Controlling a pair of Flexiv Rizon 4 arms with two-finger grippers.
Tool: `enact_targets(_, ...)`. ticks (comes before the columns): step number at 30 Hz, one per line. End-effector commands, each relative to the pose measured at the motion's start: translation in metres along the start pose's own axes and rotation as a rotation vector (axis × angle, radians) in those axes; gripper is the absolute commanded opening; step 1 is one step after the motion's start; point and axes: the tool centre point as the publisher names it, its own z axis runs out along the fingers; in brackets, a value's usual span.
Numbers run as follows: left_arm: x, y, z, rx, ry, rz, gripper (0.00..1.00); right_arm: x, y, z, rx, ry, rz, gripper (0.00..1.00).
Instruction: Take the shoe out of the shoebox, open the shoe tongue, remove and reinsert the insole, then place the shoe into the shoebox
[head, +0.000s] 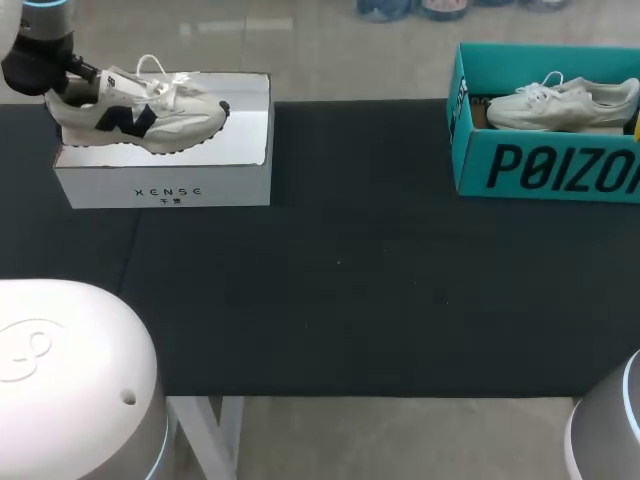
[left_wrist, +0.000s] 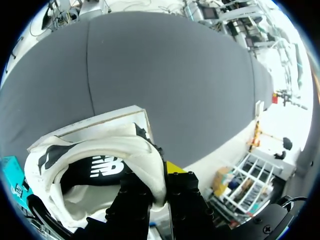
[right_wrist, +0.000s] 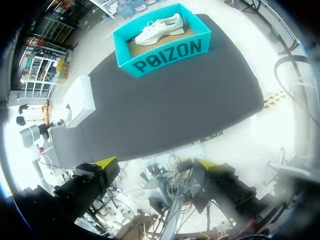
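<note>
Cream fabric sneaker with navy side logo (head: 140, 110) (left_wrist: 100, 160) sits upright over top of white rectangular cardboard shoebox (head: 170, 175) (left_wrist: 100, 120) (right_wrist: 80, 100) at table's far left; cannot tell if sole touches; long axis runs along far edge, toe toward teal open cardboard shoebox (head: 540, 165) (right_wrist: 165, 50), heel at left gripper (head: 75, 75) (left_wrist: 160, 185); its fingers nearly closed, pinching heel collar from inside and outside; right gripper (right_wrist: 160, 167) off table, fingers spread wide, holding nothing; white lace-up shoe (head: 570, 103) (right_wrist: 160, 27) lies in teal box.
</note>
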Motion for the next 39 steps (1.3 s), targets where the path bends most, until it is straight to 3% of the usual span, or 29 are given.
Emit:
enact_targets(1,-0.008,0.015,0.016,0.020,0.003,0.007,0.00,0.001,0.002,0.000,0.003,-0.002,0.000,1.00)
enact_targets(11,-0.031,0.013,0.040,0.050,-0.020,0.028,0.00,0.001,0.002,0.000,0.003,-0.002,0.000,1.00)
enact_targets(24,-0.036,0.007,0.065,0.068,-0.018,0.035,0.00,0.001,0.002,0.000,0.003,-0.002,0.000,1.00)
enact_targets(39,-0.062,-0.002,0.105,0.096,-0.041,0.048,0.00,0.001,0.002,0.000,0.003,-0.002,0.000,1.00)
